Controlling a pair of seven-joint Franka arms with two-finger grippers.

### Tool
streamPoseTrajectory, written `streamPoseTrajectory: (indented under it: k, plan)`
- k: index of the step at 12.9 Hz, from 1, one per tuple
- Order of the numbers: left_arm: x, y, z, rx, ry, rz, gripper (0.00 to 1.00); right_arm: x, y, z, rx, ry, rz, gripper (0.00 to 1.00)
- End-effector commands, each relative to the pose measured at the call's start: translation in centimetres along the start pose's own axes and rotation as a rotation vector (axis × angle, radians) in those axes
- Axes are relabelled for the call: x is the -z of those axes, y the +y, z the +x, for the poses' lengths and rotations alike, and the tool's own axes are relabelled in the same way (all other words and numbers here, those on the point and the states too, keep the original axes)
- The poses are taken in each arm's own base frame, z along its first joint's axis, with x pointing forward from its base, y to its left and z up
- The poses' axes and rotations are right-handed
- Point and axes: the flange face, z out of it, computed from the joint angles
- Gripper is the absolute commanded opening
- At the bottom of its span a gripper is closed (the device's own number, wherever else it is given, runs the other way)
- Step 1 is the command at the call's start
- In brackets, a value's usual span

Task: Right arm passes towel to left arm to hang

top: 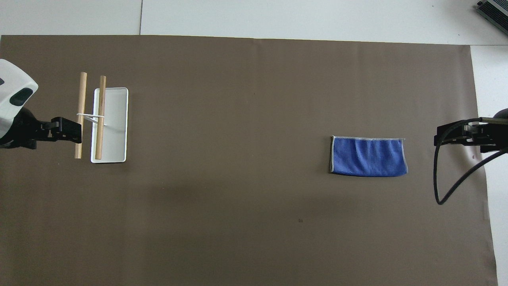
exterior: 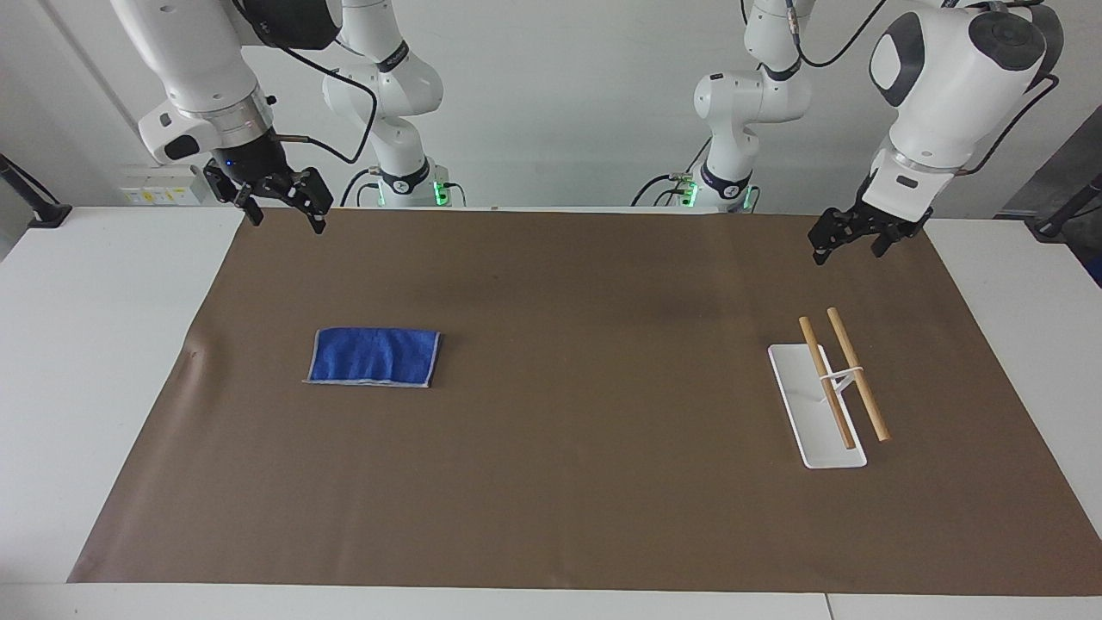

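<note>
Meanwhile, both arms are hanging with jaws parted and empty, the right gripper (exterior: 281,205) well apart from the towel (exterior: 374,356) lying flat below on the surface, awaiting its first descent.

I stand in a robotics lab. Plain white walls (exterior: 551,103) rise at my back, and my two white arms are bolted at the edge of a white surface (exterior: 95,362) under a brown mat (exterior: 551,482). Green status lights (exterior: 441,189) glow on my bases, with cables (exterior: 344,155) trailing loose.
</note>
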Motion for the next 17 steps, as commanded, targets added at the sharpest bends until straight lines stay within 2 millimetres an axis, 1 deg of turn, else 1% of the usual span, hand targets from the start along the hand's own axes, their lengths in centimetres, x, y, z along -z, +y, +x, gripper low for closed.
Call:
streamPoseTrajectory:
  k: [1, 9, 10, 11, 12, 14, 17]
  plan:
    - [0.1, -0.3, -0.7, 0.012, 0.006, -0.01, 1.0, 0.0, 0.0, -0.6, -0.001, 0.006, 0.019, 1.0]
    - [0.1, -0.3, -0.7, 0.012, 0.007, -0.01, 1.0, -0.5, 0.0, -0.6, 0.016, 0.029, 0.023, 1.0]
    - [0.1, -0.3, -0.7, 0.012, 0.007, -0.01, 1.0, -0.6, 0.2, -0.6, 0.019, 0.029, 0.023, 1.0]
    - [0.1, -0.3, -0.7, 0.014, 0.007, -0.01, 1.0, -1.4, 0.5, -0.7, 0.02, 0.023, 0.023, 1.0]
    - [0.1, -0.3, -0.7, 0.012, 0.006, -0.01, 1.0, -2.7, 0.4, -0.6, 0.035, 0.054, 0.03, 1.0]
    - [0.1, -0.3, -0.7, 0.012, 0.006, -0.01, 1.0, -6.3, 0.4, -0.8, 0.073, 0.103, 0.036, 1.0]
    - [0.1, -0.3, -0.7, 0.012, 0.006, -0.01, 1.0, -10.9, 0.2, 0.0, 0.092, 0.118, 0.034, 1.0]
